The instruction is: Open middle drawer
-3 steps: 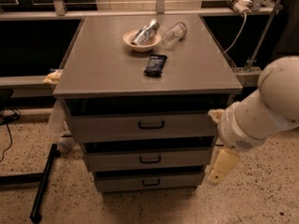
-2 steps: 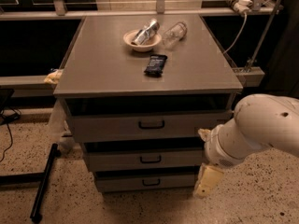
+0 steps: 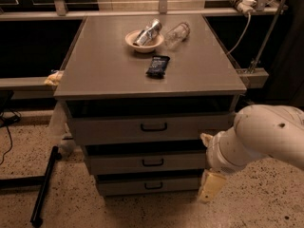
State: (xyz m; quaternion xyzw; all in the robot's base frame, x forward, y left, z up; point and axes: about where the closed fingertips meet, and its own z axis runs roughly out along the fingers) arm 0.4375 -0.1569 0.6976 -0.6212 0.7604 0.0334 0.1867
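Middle drawer (image 3: 118, 164): grey front, second of three in the cabinet (image 3: 71, 96), between the top drawer (image 3: 109, 128) and the bottom drawer (image 3: 123, 187). Its small black loop handle (image 3: 153, 162) is centred on the front and nothing is touching it. The front looks pushed in, lined up with the other two, with a dark gap above it.

Gripper (image 3: 209, 191): low on the right, by the cabinet's front right corner, about level with the bottom drawer and hanging down toward the floor. It's off to the right of the middle handle, well apart from it. It's spread wide open; it's holding nothing that I can see. The white arm (image 3: 266, 137) comes in from the right edge and covers the right ends of the middle and bottom fronts.

On the cabinet top: a bowl (image 3: 137, 44) with a crushed can (image 3: 148, 32) in it, a clear bottle (image 3: 176, 33) lying on its side just right of the bowl, and a dark snack packet (image 3: 157, 65) nearer the front.

Speckled floor (image 3: 71, 208); a black pole (image 3: 43, 184) lies on it to the left.
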